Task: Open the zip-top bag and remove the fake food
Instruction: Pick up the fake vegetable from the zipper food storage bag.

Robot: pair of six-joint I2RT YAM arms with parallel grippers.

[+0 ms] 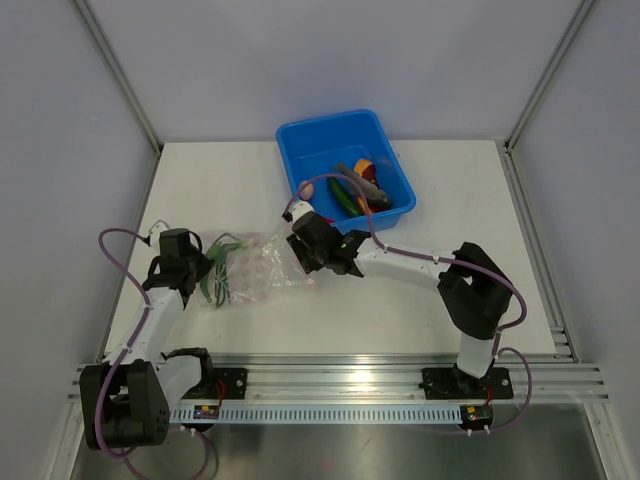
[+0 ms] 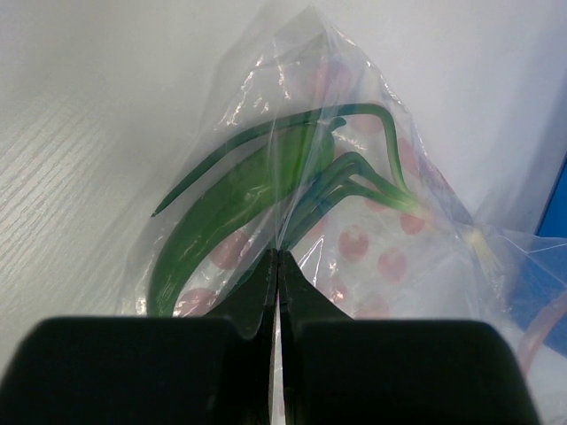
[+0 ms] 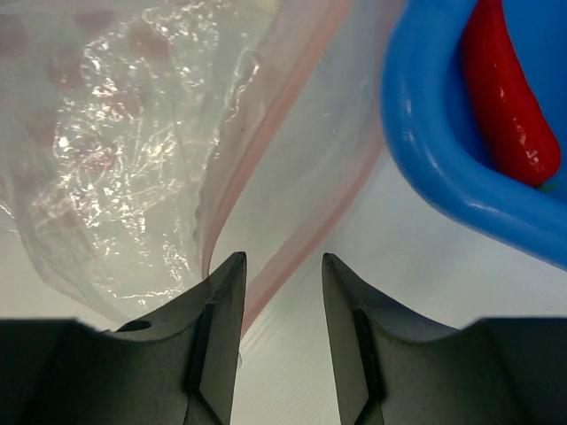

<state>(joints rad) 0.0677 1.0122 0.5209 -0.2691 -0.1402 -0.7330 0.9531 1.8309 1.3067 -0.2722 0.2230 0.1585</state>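
Observation:
The zip-top bag lies crinkled on the table between my two grippers. My left gripper is shut on the bag's left end, the film pinched between the jaws. Through the plastic I see fake food: a green onion and a green chilli. My right gripper stands open at the bag's mouth, which gapes. One pinkish zip strip runs down between its fingers and the other passes its left fingertip. More fake food lies in the blue tub.
The blue tub stands at the back, just behind my right gripper, with a red chilli inside. A pale pink egg rests at the tub's left rim. Frame posts and walls border the table.

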